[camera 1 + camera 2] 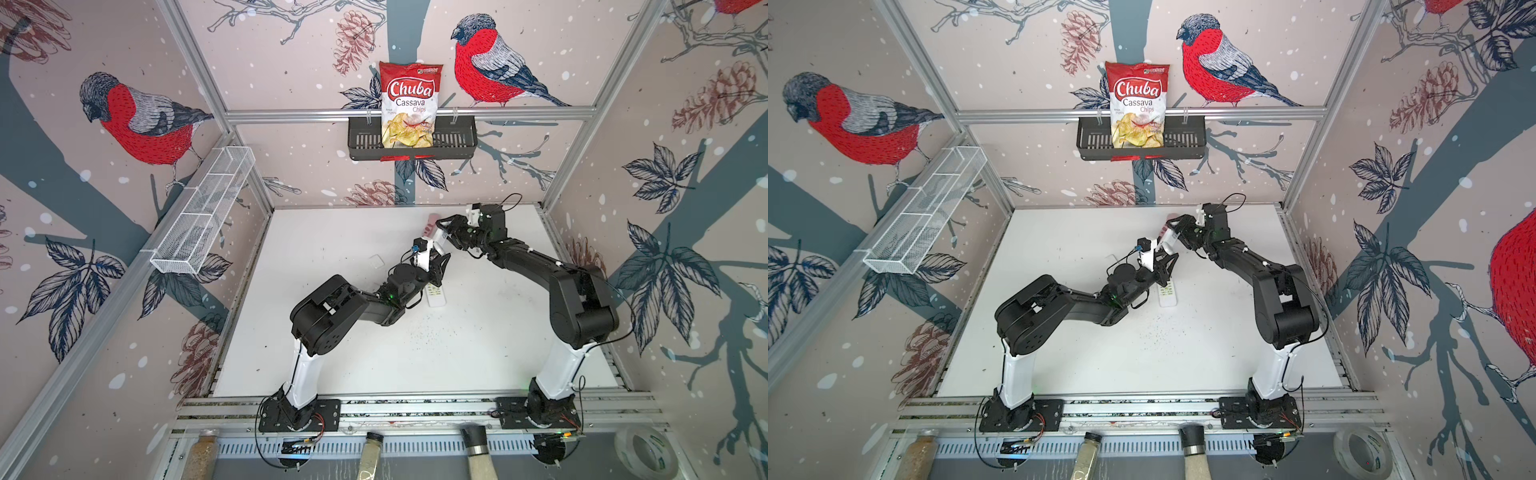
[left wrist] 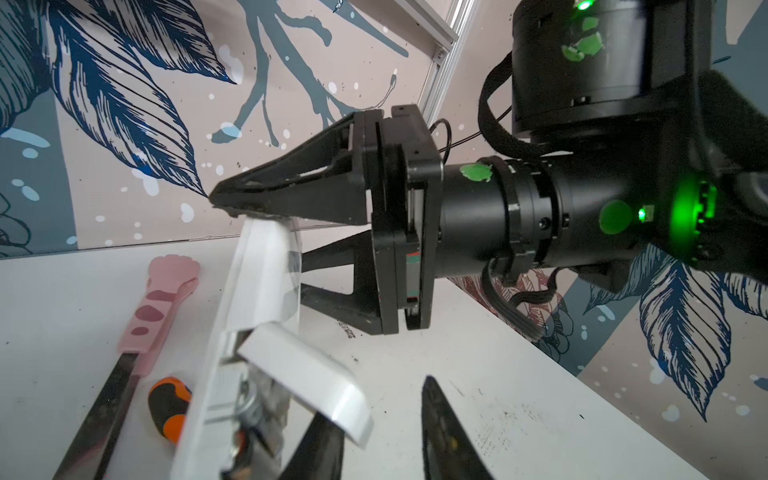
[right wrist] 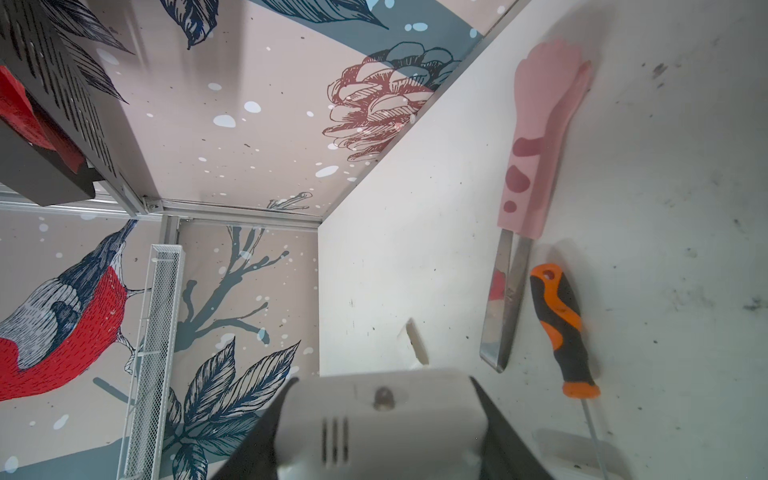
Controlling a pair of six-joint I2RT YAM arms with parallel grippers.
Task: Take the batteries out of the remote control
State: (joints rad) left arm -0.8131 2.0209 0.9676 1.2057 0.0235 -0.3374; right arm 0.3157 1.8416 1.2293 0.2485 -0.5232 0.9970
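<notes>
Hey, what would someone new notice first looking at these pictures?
The red-breasted birds painted across the walls, and the red Chuba chips bag in the black basket on the back wall. Over the table's far half, the right tool clamps a tilted white remote, with a pink paw-handled utensil and a screwdriver lying nearby.

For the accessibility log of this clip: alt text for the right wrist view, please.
The right tool grips a white remote, close up in the foreground. Beyond it on the white table lie a pink paw-handled metal utensil and, beside it, an orange-and-black screwdriver; bird-patterned walls rise behind.
</notes>
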